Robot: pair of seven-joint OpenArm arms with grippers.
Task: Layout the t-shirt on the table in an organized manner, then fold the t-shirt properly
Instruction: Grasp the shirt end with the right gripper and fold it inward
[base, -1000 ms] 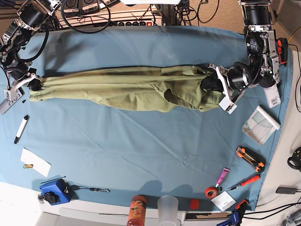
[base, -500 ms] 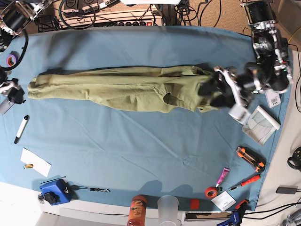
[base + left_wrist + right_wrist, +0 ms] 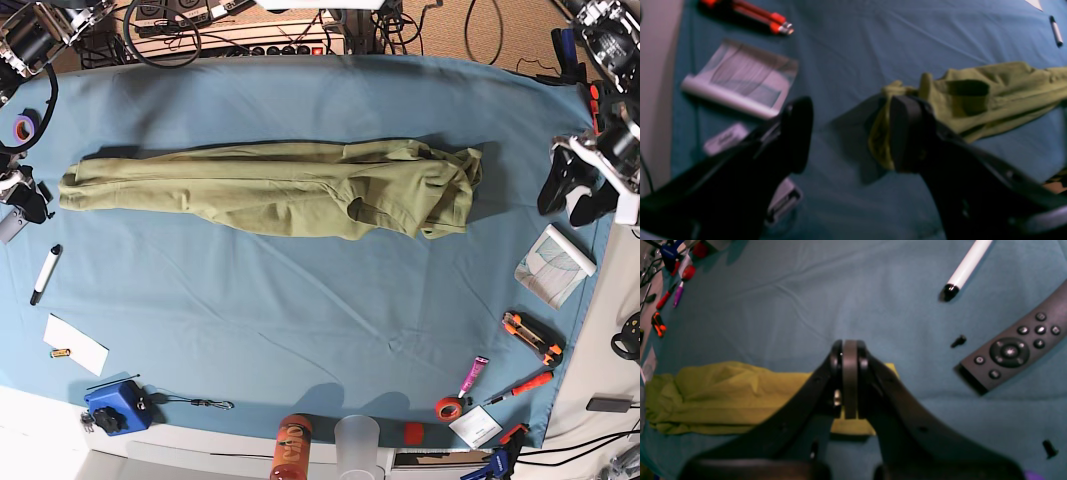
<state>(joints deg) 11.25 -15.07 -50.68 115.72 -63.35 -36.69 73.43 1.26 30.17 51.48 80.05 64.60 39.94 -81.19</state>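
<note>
Lying bunched lengthwise across the table (image 3: 320,330), the olive t-shirt (image 3: 270,187) sits free (nothing grips it); left tool (image 3: 578,190) at 3 o'clock gapes apart, right tool (image 3: 849,380) at 9 o'clock pressed together.

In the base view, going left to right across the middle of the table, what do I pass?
Right tool, shut and off the cloth → t-shirt, lying as a long bunched strip → bare stretch of table → left tool, open, empty.
</note>
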